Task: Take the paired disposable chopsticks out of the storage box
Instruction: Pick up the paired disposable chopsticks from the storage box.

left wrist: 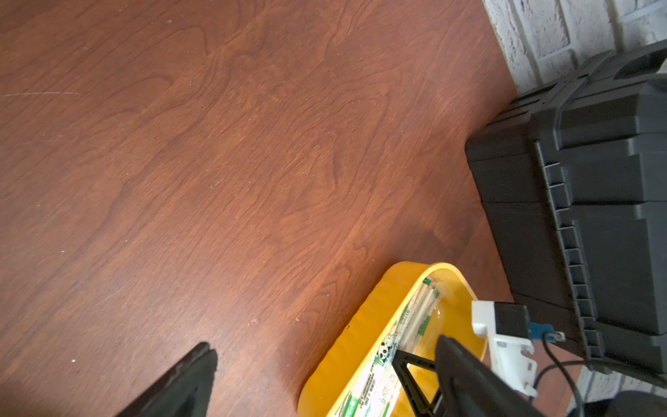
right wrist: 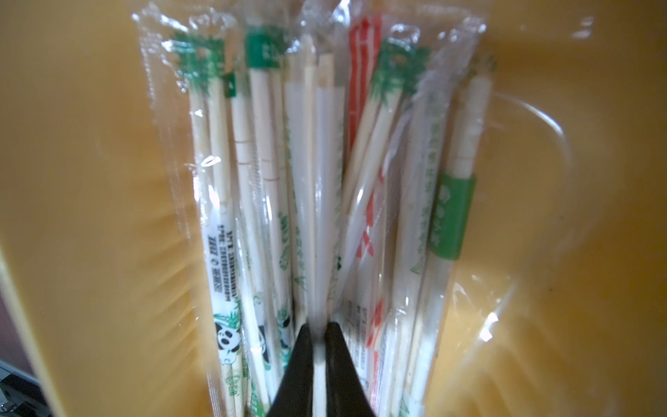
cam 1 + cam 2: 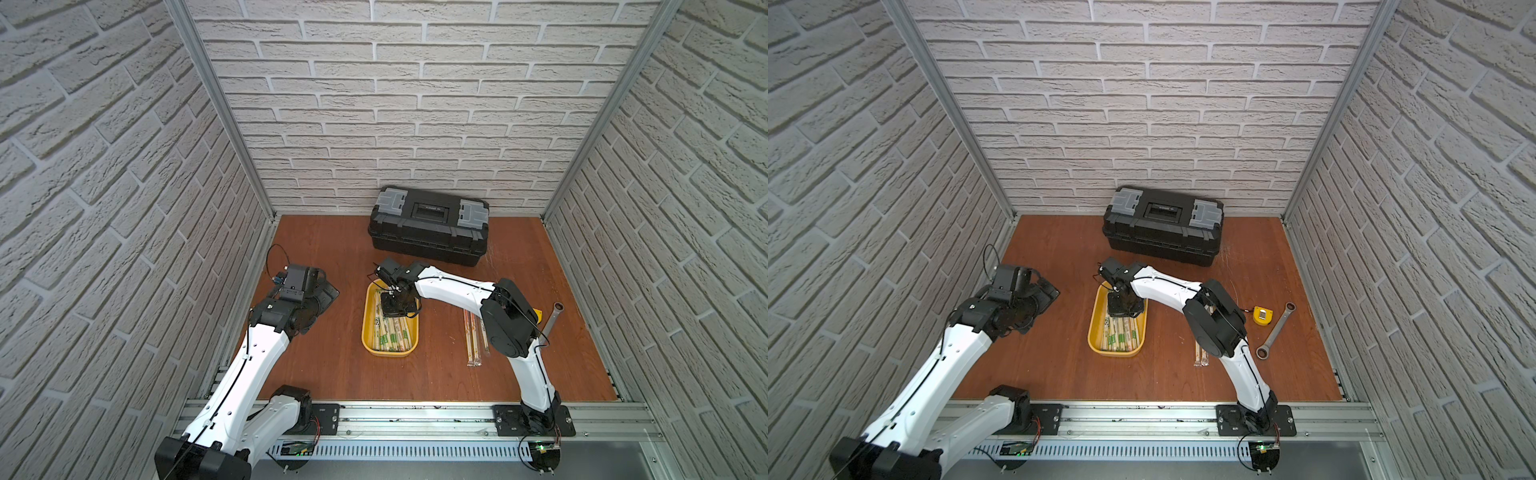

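Gripping 1 pale pair (image 2: 319, 224) in the middle of the heap, the right pincer (image 2: 319, 335) stands closed on it inside the storage box (image 3: 365, 332). The right wrist view shows the 2 black fingers (image 2: 296, 361) pressing a thin white sleeve between them. The other paired disposable chopsticks (image 2: 252, 180) lie side by side along the yellow floor and touch the held one on both sides. The left pincer (image 3: 326, 291) hangs wide open and empty over the bare surface (image 3: 332, 374), beside the box and apart from it.

We judge the step in hand to be the lift. We should raise the pair straight up and slowly, because the clear sleeves look slippery and overlap, so a neighbour may be dragged up with it. The grip seems to sit off the middle, so the longer end will probably droop. We should lift high enough for that end to pass the rim before we move sideways. Some loose pairs (image 3: 473, 340) lie out on the surface to the right of the box, and we would lay this one next to them, parallel
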Available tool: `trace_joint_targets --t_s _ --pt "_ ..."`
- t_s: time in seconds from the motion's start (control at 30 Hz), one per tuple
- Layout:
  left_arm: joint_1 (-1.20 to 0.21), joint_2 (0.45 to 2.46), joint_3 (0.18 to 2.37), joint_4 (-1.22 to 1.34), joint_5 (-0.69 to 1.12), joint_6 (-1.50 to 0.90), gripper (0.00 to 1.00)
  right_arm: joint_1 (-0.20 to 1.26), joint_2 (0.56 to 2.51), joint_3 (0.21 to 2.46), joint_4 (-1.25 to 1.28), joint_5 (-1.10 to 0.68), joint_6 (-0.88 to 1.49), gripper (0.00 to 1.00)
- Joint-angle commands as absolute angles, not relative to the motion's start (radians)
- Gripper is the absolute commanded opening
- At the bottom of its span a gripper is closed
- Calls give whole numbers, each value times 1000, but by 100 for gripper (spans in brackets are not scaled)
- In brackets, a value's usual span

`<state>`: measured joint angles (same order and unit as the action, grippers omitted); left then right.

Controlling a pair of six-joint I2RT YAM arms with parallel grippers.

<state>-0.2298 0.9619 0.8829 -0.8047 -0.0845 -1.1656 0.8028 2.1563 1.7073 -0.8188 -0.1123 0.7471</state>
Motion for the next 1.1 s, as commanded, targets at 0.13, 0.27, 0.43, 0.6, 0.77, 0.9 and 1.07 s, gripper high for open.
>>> trace_joint_targets --t_s 0.13,0.27,0.43,0.6,0.77,0.9,1.07 --pt "-224 969 850 -769 -86 -1125 98 801 2108 1696 -792 -113 742 3" --pt "-224 972 841 -763 -91 -1107 98 795 2074 1680 -792 -104 745 2" --pt "-224 977 835 -748 -91 -1079 98 784 2031 1666 -786 -92 746 2" --pt "-224 978 827 -726 -83 -1044 98 774 2004 1663 -788 -80 741 2" --pt "-224 989 827 -713 -63 -1025 98 767 2012 1653 -773 -78 735 3" --pt "-224 1002 823 -705 -48 -1022 98 764 2058 1647 -755 -67 729 5" --pt "-224 1019 829 -697 -25 -1018 98 762 2083 1659 -753 -52 726 28"
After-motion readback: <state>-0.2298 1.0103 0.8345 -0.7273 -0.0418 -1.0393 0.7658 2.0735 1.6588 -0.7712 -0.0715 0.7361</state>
